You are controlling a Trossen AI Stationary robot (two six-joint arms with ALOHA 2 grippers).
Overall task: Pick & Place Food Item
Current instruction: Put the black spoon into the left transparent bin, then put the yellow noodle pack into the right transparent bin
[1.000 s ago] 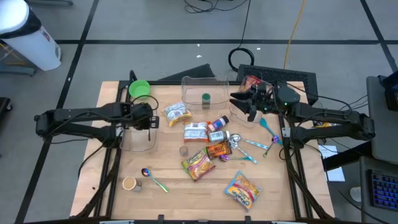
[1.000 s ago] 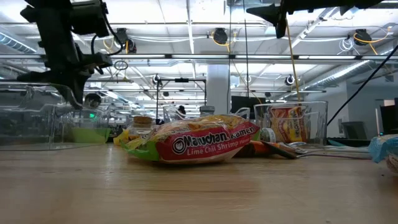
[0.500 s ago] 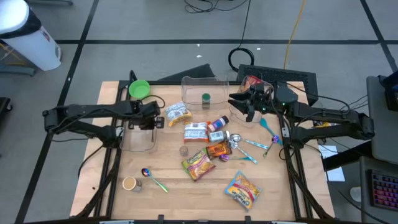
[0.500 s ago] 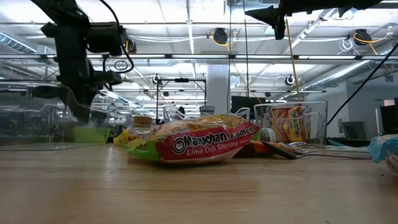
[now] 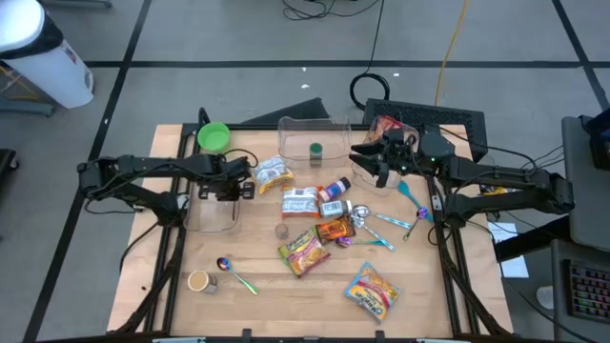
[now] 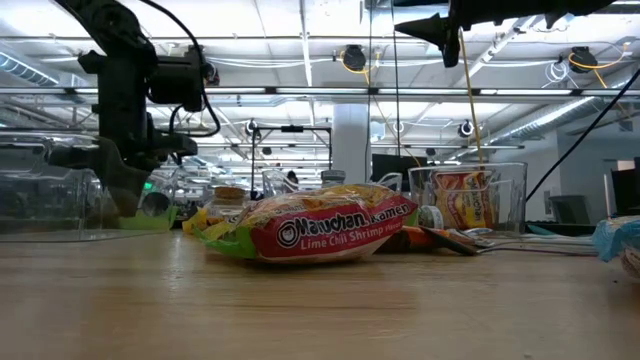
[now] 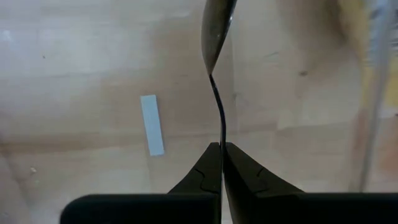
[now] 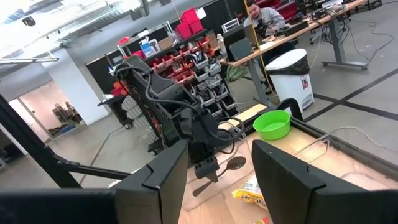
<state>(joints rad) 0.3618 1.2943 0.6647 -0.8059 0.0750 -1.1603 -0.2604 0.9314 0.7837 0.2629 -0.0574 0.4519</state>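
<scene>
The left jaws are pressed together on the thin handle of a spoon (image 7: 217, 106), with its bowl pointing away from the wrist. The grip sits at the handle's end, probably so the bowl reaches well past the jaws. In the high view, the left arm (image 5: 152, 171) holds the spoon above the desk (image 5: 257, 305), over the edge of a clear tub (image 5: 214, 214).

The right jaws are spread with nothing between them. They hang high above the desk at the far right, likely kept clear of the clutter while waiting.

No food item is held. Which item is the target cannot be told.

- Packet (image 5: 272, 173): the nearest food, just beside the left jaws at 2 o'clock in the high view.
- Ramen (image 5: 303, 250): flat on the desk, well apart from both jaws. It is between 4 and 5 o'clock from the left jaws and at 7 o'clock from the right.
- Red pack (image 5: 386, 127): standing in a clear cup, near the right jaws at 1 o'clock.
</scene>
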